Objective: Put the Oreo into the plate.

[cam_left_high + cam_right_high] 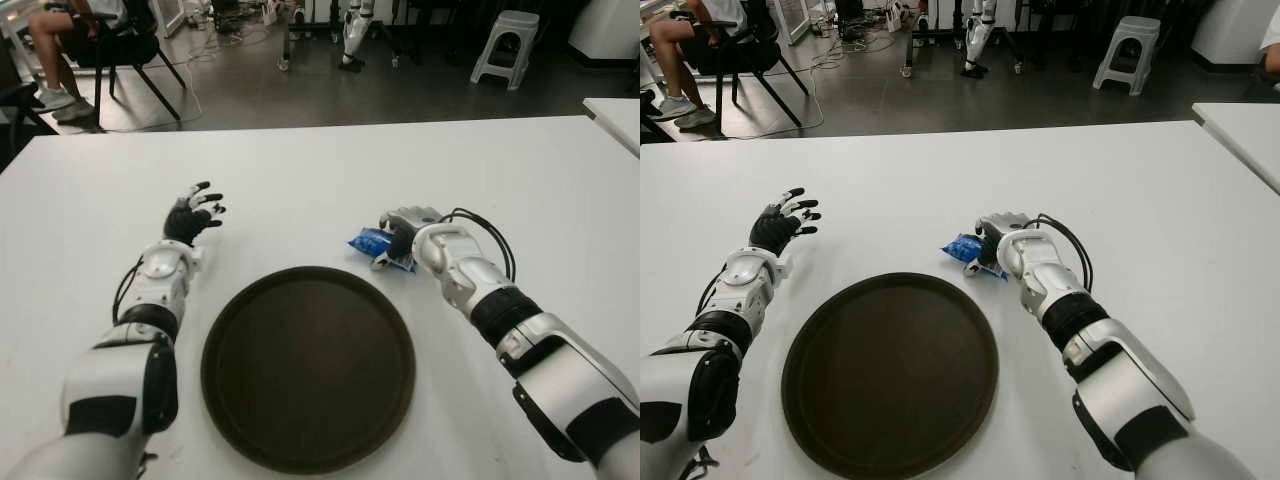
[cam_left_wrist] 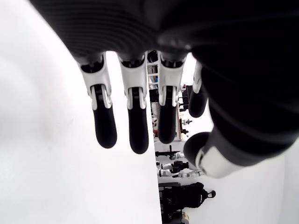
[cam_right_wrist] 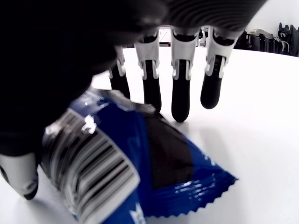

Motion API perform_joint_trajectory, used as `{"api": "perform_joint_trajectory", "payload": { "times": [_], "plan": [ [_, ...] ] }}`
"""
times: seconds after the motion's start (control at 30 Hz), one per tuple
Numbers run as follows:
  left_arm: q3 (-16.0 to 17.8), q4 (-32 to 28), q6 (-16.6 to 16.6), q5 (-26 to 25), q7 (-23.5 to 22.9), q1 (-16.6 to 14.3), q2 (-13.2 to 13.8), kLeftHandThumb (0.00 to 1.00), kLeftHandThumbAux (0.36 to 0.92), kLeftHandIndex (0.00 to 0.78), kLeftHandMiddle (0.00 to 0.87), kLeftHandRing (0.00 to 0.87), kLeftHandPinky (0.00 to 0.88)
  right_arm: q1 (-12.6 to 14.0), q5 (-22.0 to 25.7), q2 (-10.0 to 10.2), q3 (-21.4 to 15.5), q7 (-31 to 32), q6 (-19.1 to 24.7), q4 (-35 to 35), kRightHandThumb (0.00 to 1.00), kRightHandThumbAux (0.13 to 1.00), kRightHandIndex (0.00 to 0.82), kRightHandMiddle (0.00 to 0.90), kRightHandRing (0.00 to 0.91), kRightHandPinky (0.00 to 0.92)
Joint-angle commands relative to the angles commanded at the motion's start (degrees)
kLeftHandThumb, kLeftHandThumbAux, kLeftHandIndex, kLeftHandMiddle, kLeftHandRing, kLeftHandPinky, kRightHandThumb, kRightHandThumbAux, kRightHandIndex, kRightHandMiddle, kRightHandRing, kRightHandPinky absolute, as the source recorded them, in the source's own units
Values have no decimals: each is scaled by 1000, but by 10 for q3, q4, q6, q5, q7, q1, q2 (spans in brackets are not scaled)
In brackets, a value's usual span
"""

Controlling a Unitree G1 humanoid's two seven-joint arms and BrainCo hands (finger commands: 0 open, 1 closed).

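Observation:
The Oreo is a blue foil packet (image 1: pixel 372 241) lying on the white table (image 1: pixel 300 170), just beyond the far right rim of the round dark brown plate (image 1: pixel 308 365). My right hand (image 1: pixel 400 235) sits over the packet's right end. In the right wrist view the packet (image 3: pixel 140 163) lies under the palm, the fingers (image 3: pixel 180 93) stretch out past it and the thumb (image 3: pixel 21 179) is at its other side; they are not closed on it. My left hand (image 1: pixel 192 215) shows to the left of the plate, fingers spread and empty.
The table's far edge runs across the background; beyond it are a seated person (image 1: pixel 70 40), a dark chair (image 1: pixel 130 50), a white stool (image 1: pixel 505 45) and cables on the floor. Another white table's corner (image 1: pixel 615 115) shows at far right.

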Motion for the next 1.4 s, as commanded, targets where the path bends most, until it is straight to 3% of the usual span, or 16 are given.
{"api": "perform_joint_trajectory", "payload": {
  "times": [0.17, 0.3, 0.33, 0.37, 0.4, 0.47, 0.57, 0.7, 0.87, 1.4],
  "plan": [
    [-1, 0, -1, 0, 4, 0, -1, 170, 718, 153, 259, 284, 328, -3, -4, -5, 5, -6, -11, 6, 65, 617, 248, 250, 261, 291],
    [-1, 0, 1, -1, 5, -1, -2, 169, 716, 152, 254, 280, 327, -1, -2, -9, 2, -22, -24, 4, 149, 658, 328, 290, 300, 342],
    [-1, 0, 1, -1, 5, -1, -2, 168, 716, 152, 251, 277, 322, 1, 0, -11, -1, -29, -29, 2, 208, 675, 371, 321, 334, 380],
    [-1, 0, 1, -1, 4, -1, -2, 168, 716, 155, 252, 277, 321, 2, 1, -12, -3, -35, -33, 0, 380, 692, 391, 360, 368, 413],
    [-1, 0, 1, -1, 4, -1, -2, 168, 716, 157, 253, 277, 320, 3, 3, -12, -5, -40, -37, -1, 490, 703, 403, 384, 390, 435],
    [0, 0, 1, -1, 3, -1, -2, 169, 716, 160, 255, 278, 321, 3, 4, -13, -6, -44, -40, 0, 588, 712, 415, 427, 421, 465],
    [1, 0, 1, -3, 2, -1, -2, 167, 708, 163, 259, 283, 327, 5, 10, -13, -12, -53, -43, 0, 659, 717, 424, 502, 488, 522],
    [0, -1, 0, -2, 1, 0, -2, 162, 700, 158, 259, 285, 327, 7, 15, -14, -18, -70, -47, -2, 687, 719, 429, 579, 571, 577],
    [-1, -1, -2, -1, 2, 0, -3, 159, 699, 149, 255, 282, 329, 8, 21, -19, -21, -83, -51, -5, 692, 721, 430, 622, 611, 592],
    [0, -2, -2, -3, 5, -1, -4, 182, 710, 166, 266, 287, 328, 8, 26, -28, -25, -93, -56, -7, 693, 722, 429, 636, 626, 598]
  ]
}}
